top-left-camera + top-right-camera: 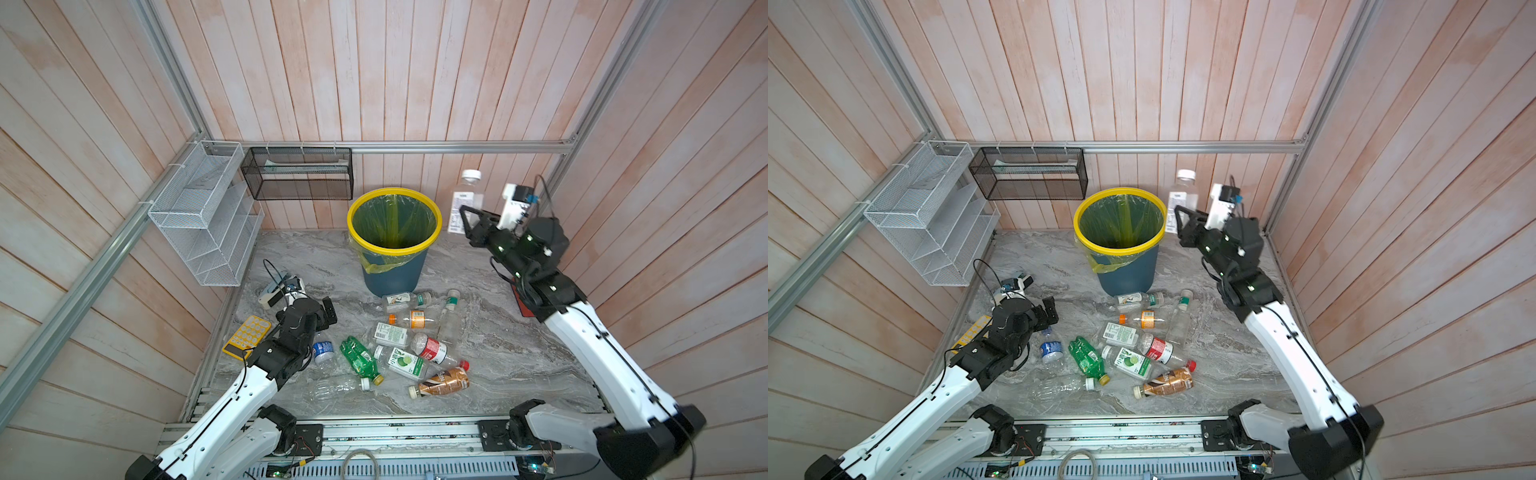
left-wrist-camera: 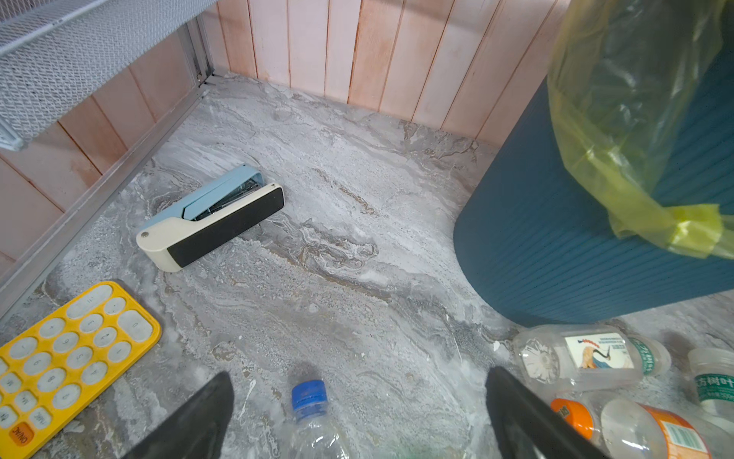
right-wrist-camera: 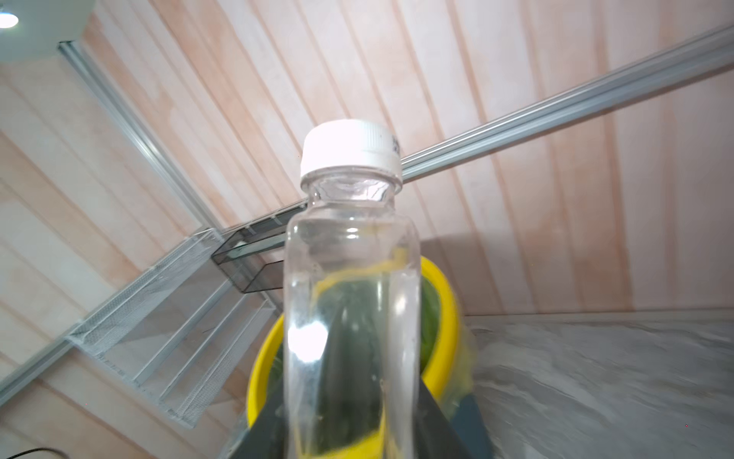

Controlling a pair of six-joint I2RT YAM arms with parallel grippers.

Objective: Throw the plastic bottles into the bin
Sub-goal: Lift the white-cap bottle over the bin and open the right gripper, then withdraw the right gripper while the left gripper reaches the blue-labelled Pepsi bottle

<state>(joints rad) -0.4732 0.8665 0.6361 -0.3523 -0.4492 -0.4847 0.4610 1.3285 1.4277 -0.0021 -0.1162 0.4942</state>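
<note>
Right gripper (image 1: 467, 222): clamped on a clear white-capped bottle (image 1: 468, 189), which is held raised, right of centre in both top views.
Left gripper (image 2: 359, 393): spread wide, nothing held, near a blue-capped bottle (image 2: 308, 397).
bin (image 1: 395, 274): stood upright at centre, just left of the held bottle.
Other bottles (image 1: 415, 345): scattered on the table (image 1: 519, 353) below the bin.

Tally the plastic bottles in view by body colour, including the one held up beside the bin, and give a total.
Clear bottles: 9
Green bottle: 1
Brown bottle: 1
Total: 11
</note>
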